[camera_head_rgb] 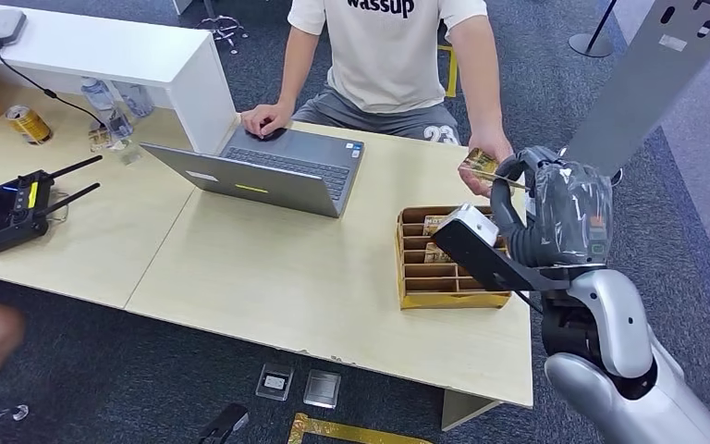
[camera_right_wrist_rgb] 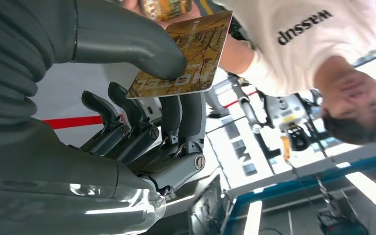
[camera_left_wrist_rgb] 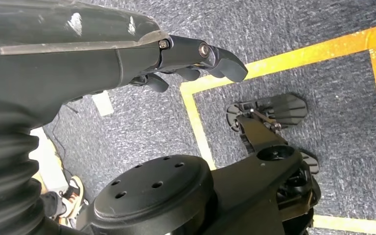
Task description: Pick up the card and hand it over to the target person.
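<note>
My right hand (camera_head_rgb: 555, 211) is raised over the table's right end, in front of the seated person (camera_head_rgb: 393, 55). It pinches a gold patterned card (camera_right_wrist_rgb: 186, 54) between the thumb (camera_right_wrist_rgb: 127, 44) and the fingers below it. In the head view the card (camera_head_rgb: 500, 180) shows edge-on, reaching toward the person's hand (camera_head_rgb: 485, 157). That hand meets the card's far end and has a gold card-like thing (camera_head_rgb: 476, 164) in it; I cannot tell whether it grips my card. My left hand (camera_left_wrist_rgb: 196, 61) hangs over the carpet, fingers loosely extended, holding nothing.
A wooden slotted card box (camera_head_rgb: 444, 277) sits on the table (camera_head_rgb: 268, 268) just below my right hand. An open laptop (camera_head_rgb: 277, 171) lies before the person. A black controller (camera_head_rgb: 14, 208) and a can (camera_head_rgb: 28, 123) are at the left. A grey panel (camera_head_rgb: 647, 83) stands at the right.
</note>
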### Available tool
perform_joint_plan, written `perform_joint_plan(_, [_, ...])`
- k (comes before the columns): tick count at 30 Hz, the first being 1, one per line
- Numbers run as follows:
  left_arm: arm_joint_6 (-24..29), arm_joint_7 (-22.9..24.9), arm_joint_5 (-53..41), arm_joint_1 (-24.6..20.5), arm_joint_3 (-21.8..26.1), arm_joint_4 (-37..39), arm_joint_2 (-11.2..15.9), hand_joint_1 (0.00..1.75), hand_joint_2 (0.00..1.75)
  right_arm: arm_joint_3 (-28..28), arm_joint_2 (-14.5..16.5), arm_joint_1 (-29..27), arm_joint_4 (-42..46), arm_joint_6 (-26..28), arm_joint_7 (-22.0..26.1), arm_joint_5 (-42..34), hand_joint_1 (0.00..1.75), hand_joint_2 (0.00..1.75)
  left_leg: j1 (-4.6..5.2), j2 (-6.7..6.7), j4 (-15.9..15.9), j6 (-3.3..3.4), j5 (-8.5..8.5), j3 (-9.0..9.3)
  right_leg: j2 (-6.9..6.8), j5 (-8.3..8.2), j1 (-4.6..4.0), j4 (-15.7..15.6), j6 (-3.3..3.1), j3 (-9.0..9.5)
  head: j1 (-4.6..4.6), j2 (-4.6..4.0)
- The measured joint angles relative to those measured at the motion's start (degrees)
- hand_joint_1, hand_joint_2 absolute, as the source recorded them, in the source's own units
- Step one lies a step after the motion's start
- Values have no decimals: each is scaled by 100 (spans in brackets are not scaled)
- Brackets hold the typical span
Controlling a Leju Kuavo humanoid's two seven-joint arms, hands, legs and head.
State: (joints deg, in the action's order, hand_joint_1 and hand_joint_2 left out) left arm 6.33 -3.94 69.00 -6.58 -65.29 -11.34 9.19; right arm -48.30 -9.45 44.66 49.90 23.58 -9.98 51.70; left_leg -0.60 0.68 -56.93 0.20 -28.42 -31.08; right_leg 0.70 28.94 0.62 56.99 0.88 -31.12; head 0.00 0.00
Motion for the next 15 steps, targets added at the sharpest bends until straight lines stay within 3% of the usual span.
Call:
perform_joint_plan(8, [-38, -20, -84, -13, -118, 13, -45, 0, 175, -211, 494, 454, -1806, 817, 687, 26, 162, 175, 1, 8, -2, -1, -3, 0, -7, 6, 1, 5, -1, 4, 0, 0])
perform_joint_plan(15, [-21, -42, -59, -16, -122, 20, -55, 0, 175, -213, 724, 581, -2527, 1068, 761, -64, 162, 175, 1, 21, -9, -1, -4, -12, -18, 10, 2, 12, -1, -5, 0, 0])
